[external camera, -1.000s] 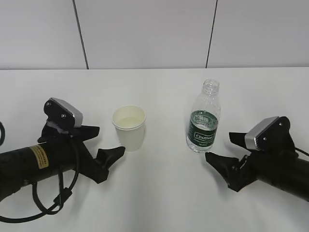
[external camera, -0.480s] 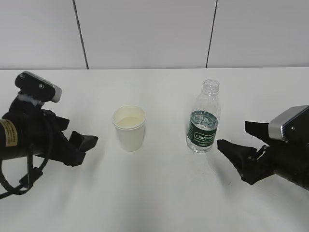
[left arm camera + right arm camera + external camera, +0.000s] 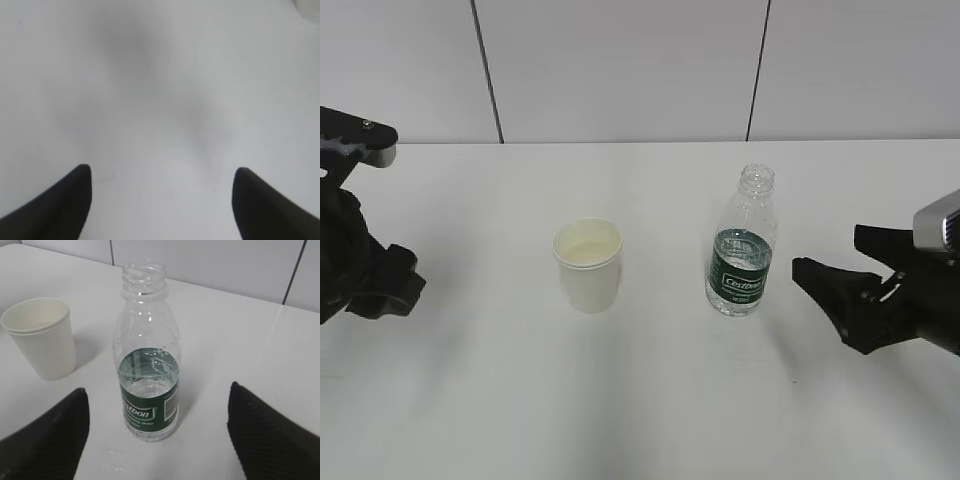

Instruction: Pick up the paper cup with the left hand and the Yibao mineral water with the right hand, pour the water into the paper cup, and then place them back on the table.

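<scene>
Now both wide and empty: left hand (image 3: 160, 200) over bare table (image 3: 150, 100), right hand (image 3: 157, 435) facing Yibao mineral water (image 3: 148, 355).

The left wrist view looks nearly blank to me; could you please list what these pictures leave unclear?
- Paper cup: in the left wrist view only a blurred sliver at the top right corner.
- Left hand: exterior view cuts it at the left edge, fingers indistinct.
- Yibao mineral water: label lettering partly turned away.

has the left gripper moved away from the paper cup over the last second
Yes. The left hand has pulled back toward the left edge of the exterior view, opening a wide stretch of bare table between it and the paper cup, which stands unmoved.
</scene>
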Available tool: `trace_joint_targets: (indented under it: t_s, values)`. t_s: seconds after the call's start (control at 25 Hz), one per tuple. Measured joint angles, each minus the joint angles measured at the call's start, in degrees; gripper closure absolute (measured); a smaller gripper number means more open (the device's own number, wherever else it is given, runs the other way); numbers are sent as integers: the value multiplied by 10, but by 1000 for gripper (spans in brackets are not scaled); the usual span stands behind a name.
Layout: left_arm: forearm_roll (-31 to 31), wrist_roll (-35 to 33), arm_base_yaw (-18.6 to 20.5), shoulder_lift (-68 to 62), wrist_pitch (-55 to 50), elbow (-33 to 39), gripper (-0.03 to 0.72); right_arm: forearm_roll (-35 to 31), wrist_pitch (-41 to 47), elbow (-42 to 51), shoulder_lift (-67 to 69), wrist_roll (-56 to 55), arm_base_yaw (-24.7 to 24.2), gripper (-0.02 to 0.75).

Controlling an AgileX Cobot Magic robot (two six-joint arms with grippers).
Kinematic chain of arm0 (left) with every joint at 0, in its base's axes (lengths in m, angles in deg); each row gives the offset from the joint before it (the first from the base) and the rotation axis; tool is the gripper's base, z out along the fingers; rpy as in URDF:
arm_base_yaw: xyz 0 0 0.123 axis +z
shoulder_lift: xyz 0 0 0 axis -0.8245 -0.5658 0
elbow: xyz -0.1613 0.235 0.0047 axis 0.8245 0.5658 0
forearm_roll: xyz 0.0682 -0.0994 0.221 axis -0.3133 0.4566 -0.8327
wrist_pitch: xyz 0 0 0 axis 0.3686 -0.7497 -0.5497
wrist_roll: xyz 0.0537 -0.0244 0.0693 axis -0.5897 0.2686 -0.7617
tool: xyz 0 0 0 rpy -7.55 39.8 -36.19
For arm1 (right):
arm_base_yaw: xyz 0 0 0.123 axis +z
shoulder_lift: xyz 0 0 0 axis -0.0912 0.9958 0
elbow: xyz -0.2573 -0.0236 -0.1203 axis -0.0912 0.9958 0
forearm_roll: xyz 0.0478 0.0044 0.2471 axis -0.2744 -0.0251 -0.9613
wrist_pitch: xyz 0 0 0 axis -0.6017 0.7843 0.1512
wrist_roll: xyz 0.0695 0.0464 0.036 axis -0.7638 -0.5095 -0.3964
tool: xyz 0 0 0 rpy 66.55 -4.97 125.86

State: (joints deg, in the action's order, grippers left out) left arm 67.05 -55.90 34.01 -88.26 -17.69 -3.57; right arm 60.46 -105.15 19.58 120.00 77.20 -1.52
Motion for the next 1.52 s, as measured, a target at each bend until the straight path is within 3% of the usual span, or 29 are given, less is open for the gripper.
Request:
trace_joint_targets:
  t_s: [0.2, 0.36, 0.52, 0.68, 0.84, 0.92, 1.12, 1.52]
  values:
    - [152, -103, 0, 53, -81, -4, 126, 1, 92, -1, -77, -50, 0, 106]
    - [188, -132, 0, 130, -108, 18, 126, 62, 204, -29, -144, -133, 0, 113]
    - [202, -135, 0, 260, -109, 82, 126, 211, 363, -78, -214, -297, 0, 121]
    - [207, -123, 0, 401, -138, 125, 126, 431, 436, -119, -267, -526, 0, 132]
    - [172, -100, 0, 499, -206, 129, 129, 695, 359, -158, -289, -819, 0, 141]
    - [151, -91, 0, 536, -242, 130, 129, 751, 300, -182, -289, -913, 0, 144]
    - [138, -70, 0, 596, -266, 133, 132, 785, 183, -214, -291, -998, 0, 144]
    - [131, -68, 0, 755, -259, 181, 132, 785, 105, -227, -292, -1007, 0, 144]
